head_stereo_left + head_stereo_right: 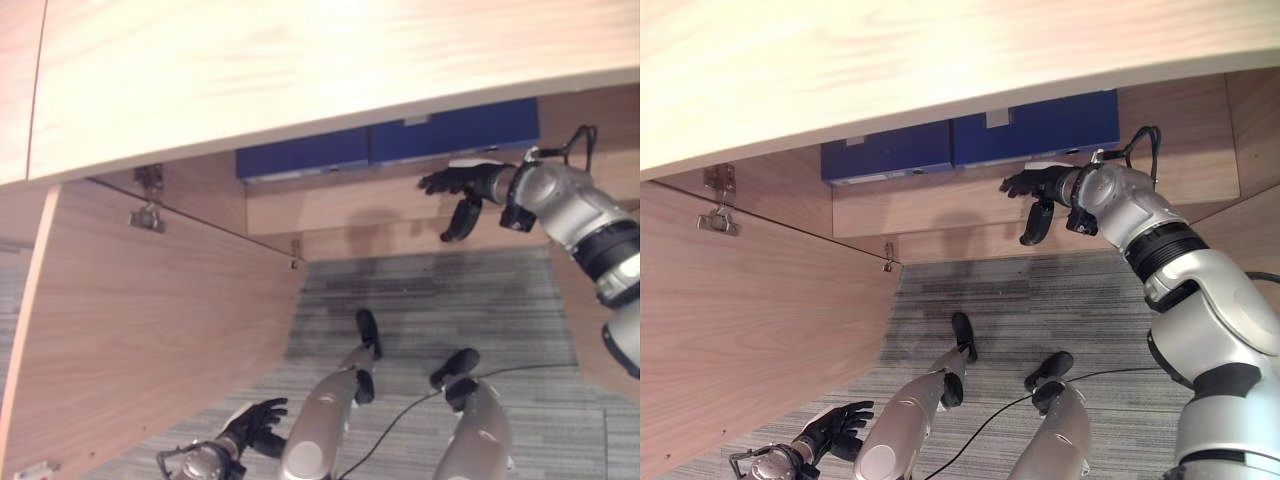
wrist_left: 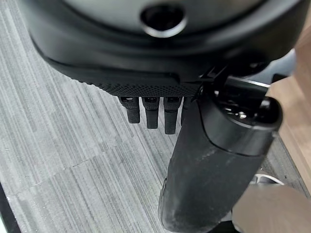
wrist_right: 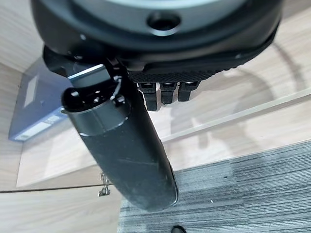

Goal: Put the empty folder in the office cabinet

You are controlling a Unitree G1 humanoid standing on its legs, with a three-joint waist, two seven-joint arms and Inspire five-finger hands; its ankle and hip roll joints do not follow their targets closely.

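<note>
Two blue folders lie side by side inside the wooden office cabinet point(image 1: 340, 212), one on the left point(image 1: 300, 155) and one on the right point(image 1: 455, 128). My right hand point(image 1: 465, 185) is raised just in front of the right folder, slightly below it, fingers stretched out and thumb hanging down, holding nothing. In the right wrist view a blue folder point(image 3: 34, 102) shows past the thumb, apart from my right hand point(image 3: 160, 92). My left hand point(image 1: 255, 425) hangs low over the carpet by the open door, fingers relaxed and empty; its wrist view shows my left hand point(image 2: 150, 111) over bare carpet.
The cabinet door point(image 1: 150, 330) stands swung open on the left, with hinges at its upper edge. The cabinet has a light wooden top point(image 1: 300, 60). Grey striped carpet point(image 1: 440, 300) covers the floor in front.
</note>
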